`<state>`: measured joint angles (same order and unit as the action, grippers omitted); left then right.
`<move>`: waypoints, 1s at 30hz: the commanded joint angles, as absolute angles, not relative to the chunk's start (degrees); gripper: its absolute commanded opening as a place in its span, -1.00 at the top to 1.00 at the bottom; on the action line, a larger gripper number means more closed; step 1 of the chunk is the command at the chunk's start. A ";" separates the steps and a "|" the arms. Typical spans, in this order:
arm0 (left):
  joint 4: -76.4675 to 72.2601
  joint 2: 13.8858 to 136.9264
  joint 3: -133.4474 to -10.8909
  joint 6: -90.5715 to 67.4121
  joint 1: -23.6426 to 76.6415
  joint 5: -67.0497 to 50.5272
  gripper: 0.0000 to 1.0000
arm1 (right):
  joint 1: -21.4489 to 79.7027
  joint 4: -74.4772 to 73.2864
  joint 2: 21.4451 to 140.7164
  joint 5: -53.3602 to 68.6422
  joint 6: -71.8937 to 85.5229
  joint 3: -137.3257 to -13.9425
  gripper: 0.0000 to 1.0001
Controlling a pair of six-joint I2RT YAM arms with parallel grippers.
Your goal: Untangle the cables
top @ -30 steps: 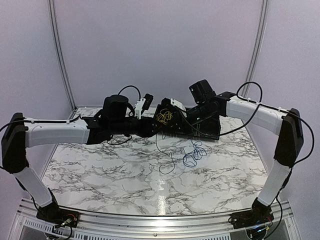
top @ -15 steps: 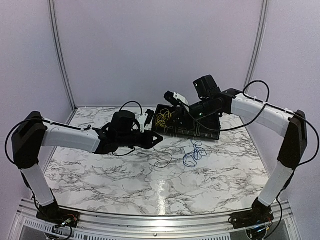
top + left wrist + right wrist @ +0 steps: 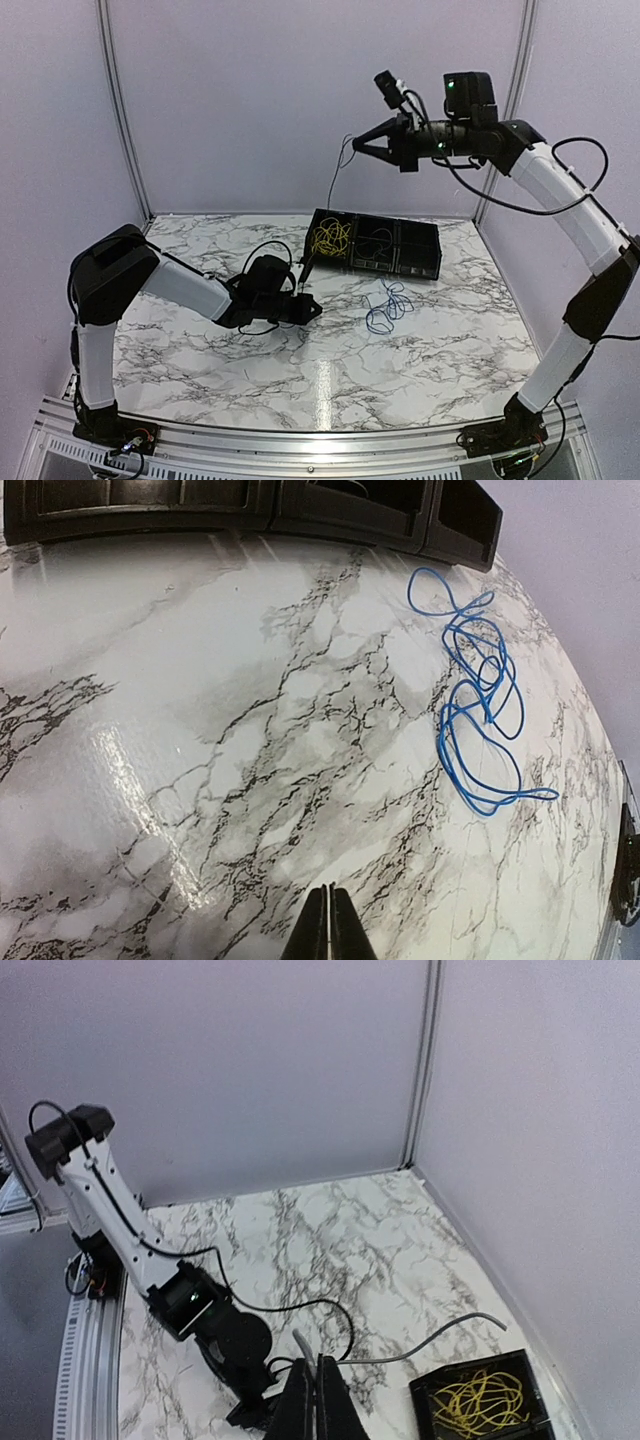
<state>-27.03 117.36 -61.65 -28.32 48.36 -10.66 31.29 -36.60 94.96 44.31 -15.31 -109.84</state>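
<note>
My right gripper [image 3: 353, 146] is raised high above the table's back and is shut on a thin black cable [image 3: 335, 176]. That cable hangs loose below it and looks grey in the right wrist view [image 3: 440, 1338], where it leaves the shut fingertips [image 3: 318, 1385]. The yellow cable [image 3: 328, 237] lies coiled in the left compartment of the black tray [image 3: 400, 273] and shows again from the right wrist [image 3: 485, 1400]. A blue cable [image 3: 388, 305] lies tangled on the marble [image 3: 480, 710]. My left gripper [image 3: 318, 309] is low over the table, shut, with nothing seen between its jaws [image 3: 330, 920].
The black tray [image 3: 250, 520] stands at the back of the marble table, with the blue tangle just in front of it. Purple walls and metal posts close in the back and sides. The left arm [image 3: 215, 1325] lies low across the table's left half.
My right arm rose from the tray to high above the table, lifting the black cable off the marble. My left arm moved down, and its jaws closed.
</note>
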 commanded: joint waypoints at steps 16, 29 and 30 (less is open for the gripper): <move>-28.92 108.02 -48.75 -32.00 48.17 -9.23 0.54 | 17.30 -27.82 104.59 39.47 -9.75 -121.75 1.00; -29.41 100.45 -43.46 -31.11 49.61 -8.15 0.24 | 14.61 -25.09 107.63 33.80 -11.82 -124.46 1.00; -29.38 100.12 -43.26 -31.39 49.60 -8.22 0.23 | 14.49 -25.13 107.89 33.49 -12.05 -124.48 1.00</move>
